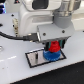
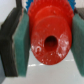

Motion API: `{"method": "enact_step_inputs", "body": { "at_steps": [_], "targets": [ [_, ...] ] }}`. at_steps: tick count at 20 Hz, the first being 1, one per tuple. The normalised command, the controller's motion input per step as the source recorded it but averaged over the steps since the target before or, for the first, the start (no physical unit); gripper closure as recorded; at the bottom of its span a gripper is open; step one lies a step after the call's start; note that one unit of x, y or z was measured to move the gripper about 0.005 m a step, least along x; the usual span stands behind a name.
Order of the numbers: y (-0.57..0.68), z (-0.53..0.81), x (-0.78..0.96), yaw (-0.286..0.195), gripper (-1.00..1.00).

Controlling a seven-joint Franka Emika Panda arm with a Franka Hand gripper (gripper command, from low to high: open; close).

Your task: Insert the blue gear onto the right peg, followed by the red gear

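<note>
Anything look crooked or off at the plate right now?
Nothing stands out. The gripper holds the red gear squarely between its pads, over the blue gear on the plate.

- both pictures are small and coarse, with soft edges and little fine detail.
- exterior view: bright, even light; the white table (image 1: 12,67) is nearly blown out, its surface texture lost.
- a faint shadow lies around the black-framed plate (image 1: 35,59) under the arm, so light perhaps falls from above.
- wrist view: heavily blurred at close range; the red gear (image 2: 49,36) fills the frame, its teeth smeared.
- pale glossy highlights sit on the gear's face near the hub.
- the teal pads (image 2: 21,42) look soft, their edges bleeding into the dark fingers.
</note>
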Motion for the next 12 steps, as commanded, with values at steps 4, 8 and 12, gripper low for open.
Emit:
{"method": "enact_step_inputs", "body": {
  "at_steps": [4, 8, 12],
  "targets": [
    [-0.16, -0.08, 0.25, 0.000, 1.00],
    [0.03, 0.04, 0.26, 0.000, 1.00],
    [0.06, 0.28, 0.33, 0.000, 1.00]
  ]
}}
